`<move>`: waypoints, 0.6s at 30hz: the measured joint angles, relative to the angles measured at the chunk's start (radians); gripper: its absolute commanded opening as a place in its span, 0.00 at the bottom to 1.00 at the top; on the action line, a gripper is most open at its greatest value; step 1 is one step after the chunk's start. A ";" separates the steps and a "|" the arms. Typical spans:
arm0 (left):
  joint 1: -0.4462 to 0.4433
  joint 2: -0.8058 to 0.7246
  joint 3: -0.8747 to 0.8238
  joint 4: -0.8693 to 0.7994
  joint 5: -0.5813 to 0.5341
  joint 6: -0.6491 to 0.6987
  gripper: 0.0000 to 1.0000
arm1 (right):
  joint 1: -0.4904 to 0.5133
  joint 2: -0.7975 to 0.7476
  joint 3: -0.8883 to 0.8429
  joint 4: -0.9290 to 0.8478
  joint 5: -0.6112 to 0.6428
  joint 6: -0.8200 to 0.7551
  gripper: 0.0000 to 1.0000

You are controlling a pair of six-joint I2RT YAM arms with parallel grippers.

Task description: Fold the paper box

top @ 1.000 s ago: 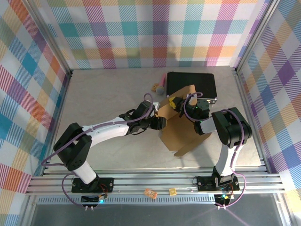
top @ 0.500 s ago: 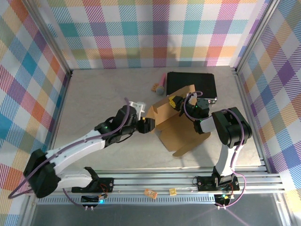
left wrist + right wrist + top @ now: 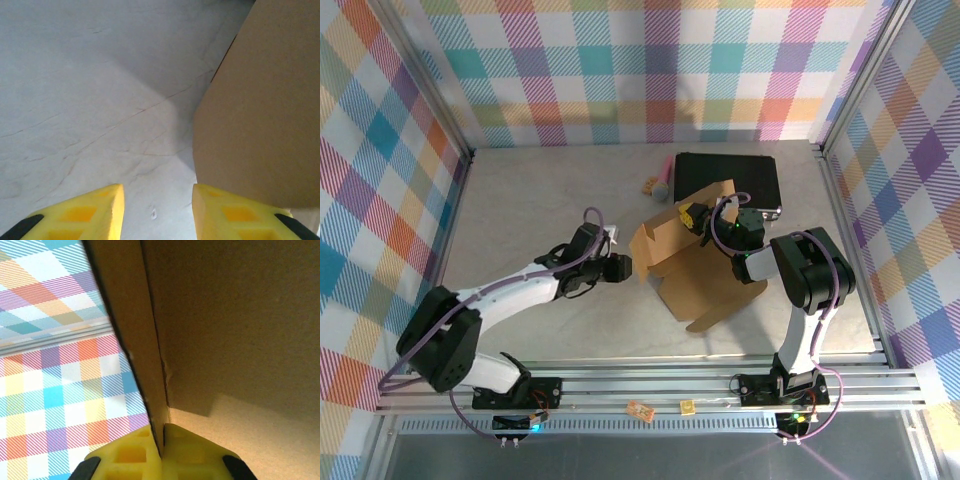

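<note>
Top external view: the paper box (image 3: 695,270), a plain brown cardboard sheet half raised into walls, is seen on the pale, veined table (image 3: 540,200) just right of the left pincer (image 3: 620,267), whose yellow jaws are held partly apart on nothing. A far flap is pinched in the closed right pincer (image 3: 698,217), so the standing left wall is judged nearer the left arm.

The left end effector (image 3: 157,212) sits at 6 o'clock, its yellow fingers (image 3: 80,215) parted over the bare, pale surface (image 3: 90,90). A brown cardboard panel of the paper box (image 3: 260,110) spans 1 to 5 o'clock, seemingly touching the right finger.
</note>
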 measured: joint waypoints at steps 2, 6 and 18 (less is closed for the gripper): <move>-0.003 0.011 0.013 0.028 0.020 0.000 0.46 | 0.000 0.000 0.000 0.000 0.000 0.000 0.00; -0.018 0.011 0.041 0.093 0.057 0.000 0.50 | 0.000 0.000 0.000 0.000 0.000 0.000 0.00; -0.047 0.099 0.114 0.143 0.092 0.011 0.58 | 0.000 0.000 0.004 -0.019 0.000 0.000 0.00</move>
